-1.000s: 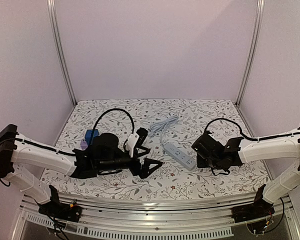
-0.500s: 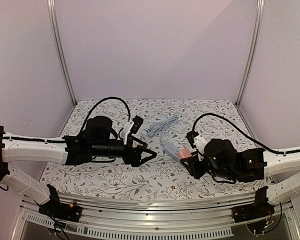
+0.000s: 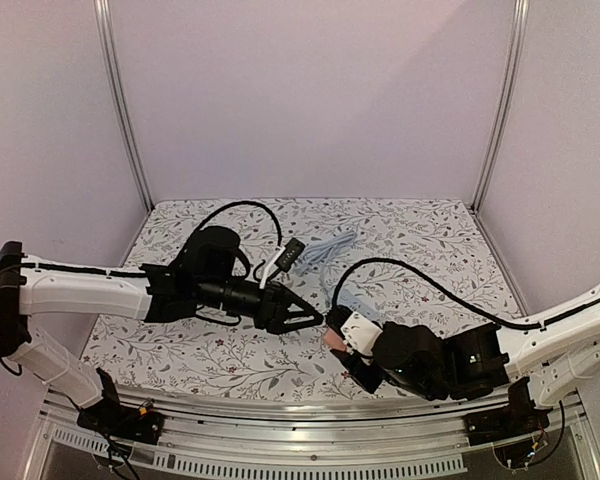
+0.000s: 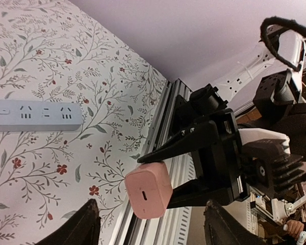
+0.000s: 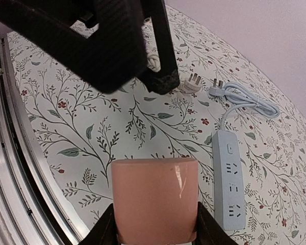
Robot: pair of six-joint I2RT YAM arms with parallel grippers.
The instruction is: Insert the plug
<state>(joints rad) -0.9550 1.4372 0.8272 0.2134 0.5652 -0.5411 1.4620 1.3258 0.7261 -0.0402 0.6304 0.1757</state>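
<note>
Nearest, one pink plug (image 5: 154, 196) hangs by the front edge of the table (image 3: 230, 360), clenched in the right gripper (image 3: 342, 347).
Beyond it the flowered table lies open — then one white power strip (image 5: 229, 176), flat, well apart from the plug, and one coiled cord (image 5: 245, 99) behind that. The left gripper (image 3: 315, 320) stands spread and holds nothing, its tips near the plug; whether they touch, I cannot tell.

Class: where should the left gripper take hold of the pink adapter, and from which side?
Probably the pink adapter's two bare flat sides, coming from its port end; the fingers of the right gripper cover the other two faces.
</note>
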